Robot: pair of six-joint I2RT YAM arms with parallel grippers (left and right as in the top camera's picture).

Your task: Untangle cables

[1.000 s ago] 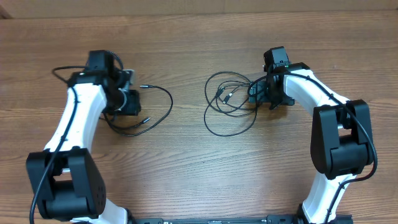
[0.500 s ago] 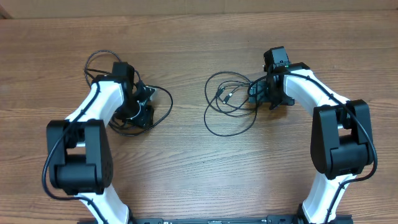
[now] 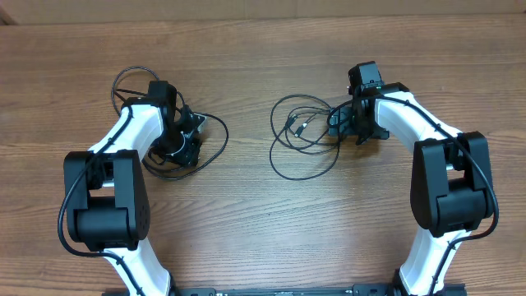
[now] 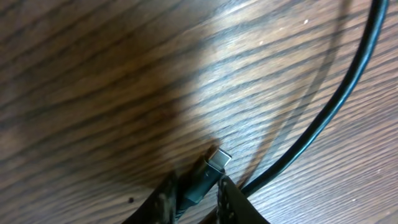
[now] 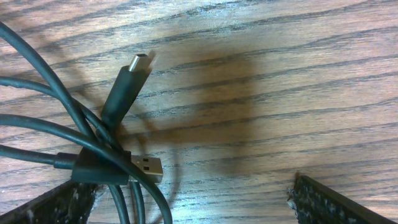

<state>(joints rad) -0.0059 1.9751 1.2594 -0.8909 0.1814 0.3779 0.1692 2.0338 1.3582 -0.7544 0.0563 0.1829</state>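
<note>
- Left claw (image 4: 198, 202) was pinched on a cable plug (image 4: 211, 165); I saw its silver tip poking out just ahead.
- Right claw (image 5: 193, 202) stood wide open, gripping nothing. The tangled cables (image 5: 93, 134) lay just ahead, off to one side.

Overhead cam looks straight down on the whole table (image 3: 263, 222), far enough back to catch everything. Left wrist cam is right down on the wood, peering past its fingers (image 4: 163, 199) at a plug (image 4: 217, 157); blurry, so can't really tell the tilt. Right wrist cam's equally close, on the middle cables (image 5: 99, 169) overhead also shows.
</note>
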